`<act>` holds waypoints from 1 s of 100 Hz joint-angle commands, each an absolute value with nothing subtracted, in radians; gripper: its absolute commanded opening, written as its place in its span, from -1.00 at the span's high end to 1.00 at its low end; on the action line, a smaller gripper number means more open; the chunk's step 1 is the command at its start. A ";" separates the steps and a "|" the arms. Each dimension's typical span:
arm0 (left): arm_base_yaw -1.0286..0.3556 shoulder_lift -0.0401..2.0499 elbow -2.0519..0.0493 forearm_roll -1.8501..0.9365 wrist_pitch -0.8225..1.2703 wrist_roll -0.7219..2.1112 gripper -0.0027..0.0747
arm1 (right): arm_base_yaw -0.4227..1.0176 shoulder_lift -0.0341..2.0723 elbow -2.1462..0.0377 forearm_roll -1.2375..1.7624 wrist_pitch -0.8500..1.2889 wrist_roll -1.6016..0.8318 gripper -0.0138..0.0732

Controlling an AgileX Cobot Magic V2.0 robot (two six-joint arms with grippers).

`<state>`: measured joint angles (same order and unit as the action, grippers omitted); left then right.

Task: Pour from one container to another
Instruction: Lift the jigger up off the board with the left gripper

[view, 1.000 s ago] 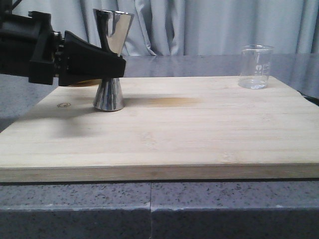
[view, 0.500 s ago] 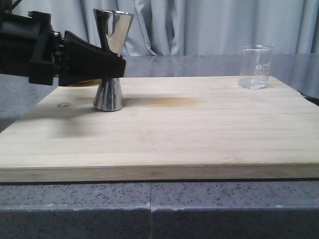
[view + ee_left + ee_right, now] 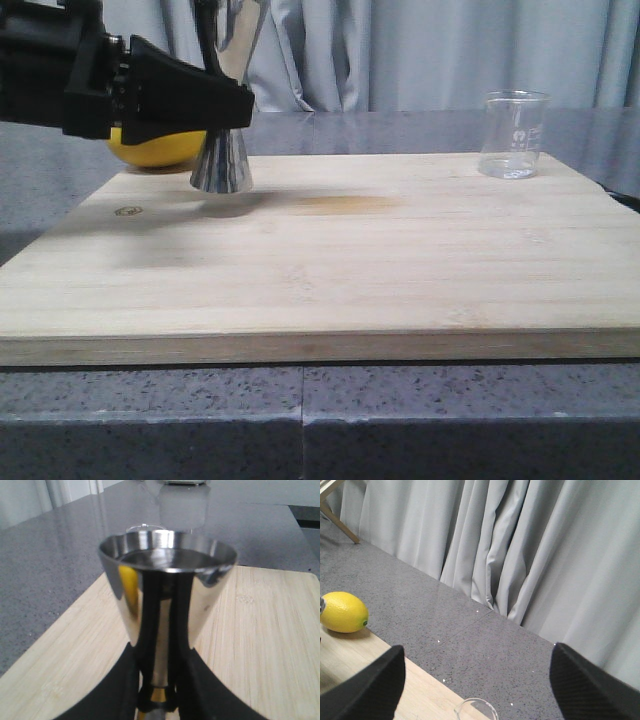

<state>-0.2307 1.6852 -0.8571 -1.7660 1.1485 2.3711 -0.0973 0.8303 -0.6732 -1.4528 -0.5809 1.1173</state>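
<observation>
Board (image 3: pixel 330 270): centre and front open, free passage across the middle. Left rear blocked by left gripper (image 3: pixel 235 105) clamped on jigger (image 3: pixel 222 165), raised off the wood, lemon (image 3: pixel 160 150) close behind. Right rear corner: beaker (image 3: pixel 513 134) (upright). Right gripper (image 3: pixel 475 690) spread above the beaker.

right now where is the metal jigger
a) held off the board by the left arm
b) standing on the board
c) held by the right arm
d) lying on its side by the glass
a: the left gripper is shut on the jigger, whose base hangs above its shadow on the wooden board.
</observation>
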 commanded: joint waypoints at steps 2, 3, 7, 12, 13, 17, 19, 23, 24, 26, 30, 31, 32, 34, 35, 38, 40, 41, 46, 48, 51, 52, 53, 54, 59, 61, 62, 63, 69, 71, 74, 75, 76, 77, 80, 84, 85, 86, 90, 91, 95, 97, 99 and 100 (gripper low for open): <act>-0.230 1.633 -0.902 -1.851 1.268 2.338 0.98 | -0.104 0.818 -0.697 -1.418 -0.589 1.115 -0.57; -0.230 1.633 -0.904 -1.851 1.268 2.334 0.98 | -0.104 0.818 -0.697 -1.418 -0.589 1.115 -0.57; -0.230 1.633 -0.912 -1.851 1.268 2.331 0.98 | -0.104 0.818 -0.697 -1.418 -0.589 1.115 -0.57; -0.232 1.633 -0.923 -1.851 1.268 2.324 0.98 | -0.104 0.818 -0.697 -1.418 -0.589 1.115 -0.57; -0.232 1.633 -0.923 -1.851 1.268 2.324 0.98 | -0.104 0.818 -0.697 -1.418 -0.589 1.115 -0.57; -0.236 1.633 -0.930 -1.851 1.268 2.313 0.98 | -0.104 0.818 -0.697 -1.418 -0.589 1.115 -0.57; -0.241 1.633 -0.936 -1.851 1.268 2.313 0.98 | -0.104 0.818 -0.697 -1.418 -0.589 1.115 -0.57; -0.249 1.633 -0.938 -1.851 1.268 2.313 0.98 | -0.104 0.818 -0.697 -1.418 -0.589 1.115 -0.57; -0.250 1.633 -0.941 -1.851 1.268 2.313 0.98 | -0.104 0.818 -0.697 -1.418 -0.589 1.115 -0.57; -0.255 1.633 -0.944 -1.851 1.268 2.313 0.98 | -0.104 0.818 -0.697 -1.418 -0.589 1.115 -0.57; -0.265 1.633 -0.947 -1.851 1.268 2.313 0.98 | -0.104 0.818 -0.697 -1.418 -0.589 1.115 -0.57; -0.268 1.633 -0.948 -1.851 1.268 2.313 0.98 | -0.104 0.818 -0.697 -1.418 -0.589 1.115 -0.57; -0.272 1.633 -0.950 -1.851 1.268 2.313 0.98 | -0.104 0.818 -0.697 -1.418 -0.589 1.115 -0.57; -0.277 1.633 -0.952 -1.851 1.268 2.313 0.98 | -0.104 0.818 -0.697 -1.418 -0.589 1.115 -0.57; -0.278 1.633 -0.952 -1.851 1.268 2.313 0.98 | -0.104 0.818 -0.697 -1.418 -0.589 1.115 -0.57; -0.282 1.633 -0.954 -1.851 1.268 2.315 0.98 | -0.104 0.818 -0.697 -1.418 -0.589 1.115 -0.57; -0.285 1.633 -0.954 -1.851 1.268 2.316 0.98 | -0.104 0.818 -0.697 -1.418 -0.589 1.115 -0.57; -0.287 1.633 -0.954 -1.851 1.268 2.316 0.98 | -0.104 0.818 -0.697 -1.418 -0.589 1.115 -0.57; -0.289 1.633 -0.954 -1.851 1.268 2.321 0.98 | -0.104 0.818 -0.697 -1.418 -0.589 1.115 -0.57; -0.289 1.633 -0.954 -1.851 1.268 2.321 0.98 | -0.104 0.818 -0.697 -1.420 -0.589 1.115 -0.57; -0.289 1.633 -0.954 -1.851 1.268 2.321 0.98 | -0.104 0.818 -0.697 -1.420 -0.589 1.115 -0.57; -0.289 1.633 -0.954 -1.851 1.268 2.321 0.98 | -0.104 0.818 -0.697 -1.420 -0.589 1.115 -0.57; -0.289 1.633 -0.954 -1.851 1.268 2.321 0.98 | -0.104 0.818 -0.697 -1.422 -0.589 1.115 -0.57; -0.289 1.633 -0.954 -1.851 1.268 2.321 0.98 | -0.104 0.818 -0.697 -1.422 -0.589 1.115 -0.57; -0.289 1.633 -0.954 -1.851 1.268 2.321 0.98 | -0.104 0.818 -0.697 -1.424 -0.591 1.115 -0.57; -0.289 1.633 -0.954 -1.851 1.268 2.321 0.98 | -0.104 0.818 -0.697 -1.424 -0.591 1.115 -0.57; -0.289 1.633 -0.954 -1.851 1.268 2.321 0.98 | -0.104 0.818 -0.697 -1.424 -0.592 1.115 -0.57; -0.289 1.633 -0.954 -1.851 1.268 2.321 0.98 | -0.104 0.818 -0.697 -1.424 -0.592 1.115 -0.57; -0.289 1.633 -0.954 -1.851 1.268 2.321 0.98 | -0.104 0.818 -0.697 -1.424 -0.592 1.115 -0.57; -0.289 1.633 -0.954 -1.851 1.268 2.321 0.98 | -0.104 0.818 -0.697 -1.424 -0.592 1.115 -0.57; -0.289 1.633 -0.954 -1.851 1.268 2.321 0.98 | -0.104 0.818 -0.697 -1.426 -0.592 1.115 -0.57; -0.289 1.633 -0.954 -1.851 1.268 2.321 0.98 | -0.104 0.818 -0.697 -1.426 -0.592 1.115 -0.57; -0.289 1.633 -0.954 -1.851 1.268 2.321 0.98 | -0.104 0.818 -0.697 -1.426 -0.592 1.115 -0.57; -0.289 1.633 -0.954 -1.851 1.268 2.321 0.98 | -0.104 0.818 -0.697 -1.426 -0.592 1.115 -0.57; -0.289 1.633 -0.954 -1.851 1.268 2.321 0.98 | -0.104 0.818 -0.697 -1.426 -0.592 1.115 -0.57; -0.289 1.633 -0.954 -1.851 1.268 2.321 0.98 | -0.104 0.818 -0.697 -1.426 -0.592 1.115 -0.57; -0.289 1.633 -0.954 -1.851 1.268 2.321 0.98 | -0.104 0.818 -0.697 -1.426 -0.592 1.115 -0.57; -0.289 1.633 -0.954 -1.851 1.268 2.321 0.98 | -0.104 0.818 -0.697 -1.426 -0.592 1.115 -0.57; -0.289 1.633 -0.954 -1.851 1.268 2.321 0.98 | -0.104 0.818 -0.697 -1.426 -0.592 1.115 -0.57; -0.289 1.633 -0.954 -1.851 1.268 2.321 0.98 | -0.104 0.818 -0.697 -1.426 -0.592 1.115 -0.57; -0.289 1.633 -0.954 -1.851 1.268 2.321 0.98 | -0.104 0.818 -0.697 -1.426 -0.592 1.115 -0.57; -0.289 1.633 -0.954 -1.851 1.268 2.321 0.98 | -0.104 0.818 -0.697 -1.426 -0.592 1.115 -0.57; -0.289 1.633 -0.954 -1.851 1.268 2.321 0.98 | -0.104 0.818 -0.697 -1.426 -0.592 1.115 -0.57; -0.289 1.633 -0.954 -1.851 1.268 2.321 0.98 | -0.104 0.818 -0.697 -1.426 -0.592 1.115 -0.57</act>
<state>-0.2818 1.6833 -0.9249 -1.7637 1.1521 2.3269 -0.0973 0.8303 -0.6732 -1.4588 -0.5827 1.1176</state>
